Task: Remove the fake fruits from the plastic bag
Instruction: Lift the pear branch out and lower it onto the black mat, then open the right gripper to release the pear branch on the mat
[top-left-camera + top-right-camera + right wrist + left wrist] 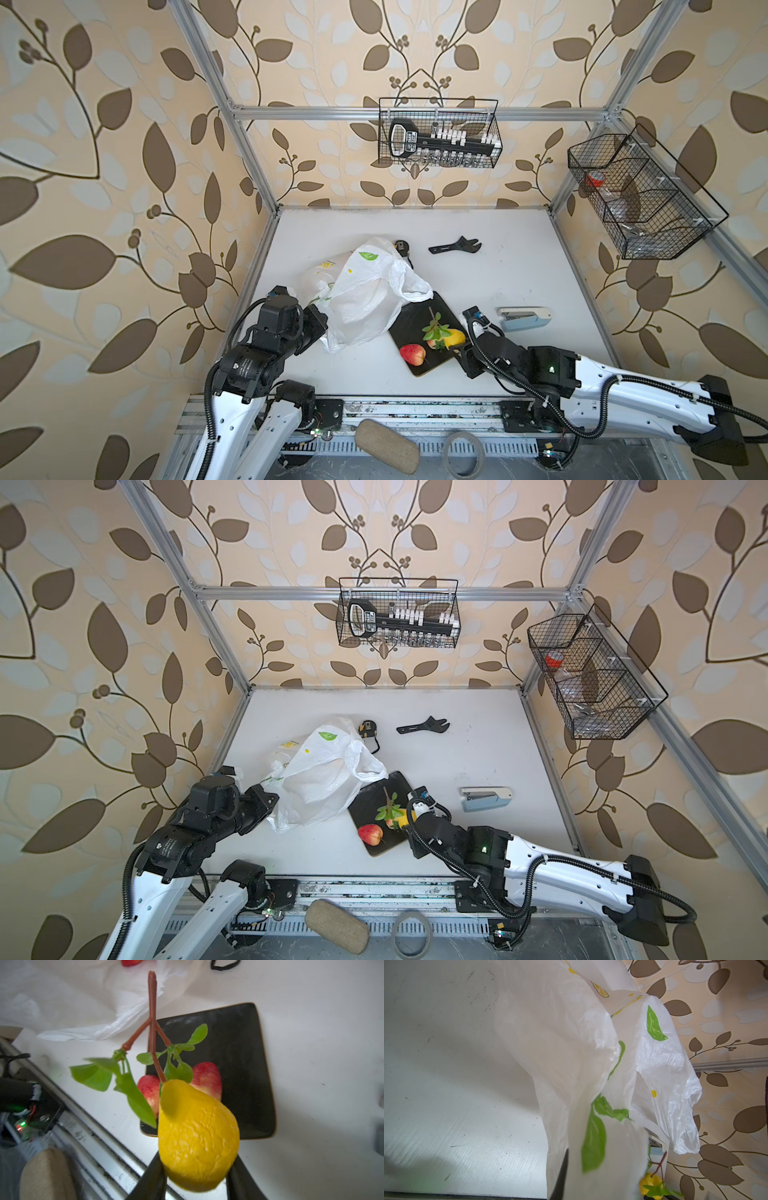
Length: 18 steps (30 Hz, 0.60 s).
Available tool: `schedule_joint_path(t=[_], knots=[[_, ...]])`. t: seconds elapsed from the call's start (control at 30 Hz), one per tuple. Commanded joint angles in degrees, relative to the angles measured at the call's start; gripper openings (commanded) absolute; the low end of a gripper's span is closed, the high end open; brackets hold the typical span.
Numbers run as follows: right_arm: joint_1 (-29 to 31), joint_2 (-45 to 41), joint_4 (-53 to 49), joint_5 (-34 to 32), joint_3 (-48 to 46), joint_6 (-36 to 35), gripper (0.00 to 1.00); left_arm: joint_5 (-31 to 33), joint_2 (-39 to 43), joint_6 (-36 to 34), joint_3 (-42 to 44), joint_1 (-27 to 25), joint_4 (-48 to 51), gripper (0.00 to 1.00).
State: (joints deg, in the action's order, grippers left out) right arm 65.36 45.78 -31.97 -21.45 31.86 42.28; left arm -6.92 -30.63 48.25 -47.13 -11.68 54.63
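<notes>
- The right pincer (197,1178) grasps the yellow pear (197,1136) by its broad end, one black finger (153,1180) on each side.
- The pear hangs over the edge of the black tray (419,324) nearest the right arm; a brown forked stalk (152,1012) with green leaves (133,1093) rises from its narrow end.
- A red fruit (412,354) lies on the tray near its front corner, out of the bag, and shows in both top views.
- A smaller reddish fruit (432,343) sits just beside the pear; whether they touch I cannot tell.
- The left pincer (320,311) is clenched on an edge of the plastic bag (365,291), with the film bunched at its tip.
- The plastic bag stands crumpled on the white surface (498,270), left of the tray, with one flap lying over the tray's far corner.
- Whether any fruit is inside the bag cannot be made out.
- Behind the bag lies a tape measure (368,727), to its right a black wrench (455,245); a stapler (525,318) lies right of the tray.
</notes>
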Motion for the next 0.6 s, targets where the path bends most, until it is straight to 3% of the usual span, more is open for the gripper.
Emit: schedule_joint_path(t=[0.0,0.1,0.2,0.57], knots=[[-4.42,-0.05,-2.99,-2.55,-1.00,4.95,0.41,1.18,-0.35,0.35,0.42,-0.37,-1.44,0.00],[-11.60,4.64,0.00,0.83,-1.25,4.42,0.41,0.96,-0.39,0.35,0.38,-0.36,-1.47,0.00],[-15.05,8.99,5.54,4.48,-2.62,4.04,0.40,1.15,-0.30,0.35,0.11,-0.36,-1.12,0.00],[-16.24,17.85,14.34,10.58,-3.97,2.32,0.42,1.08,-0.31,0.35,-0.50,-0.36,-0.40,0.00]])
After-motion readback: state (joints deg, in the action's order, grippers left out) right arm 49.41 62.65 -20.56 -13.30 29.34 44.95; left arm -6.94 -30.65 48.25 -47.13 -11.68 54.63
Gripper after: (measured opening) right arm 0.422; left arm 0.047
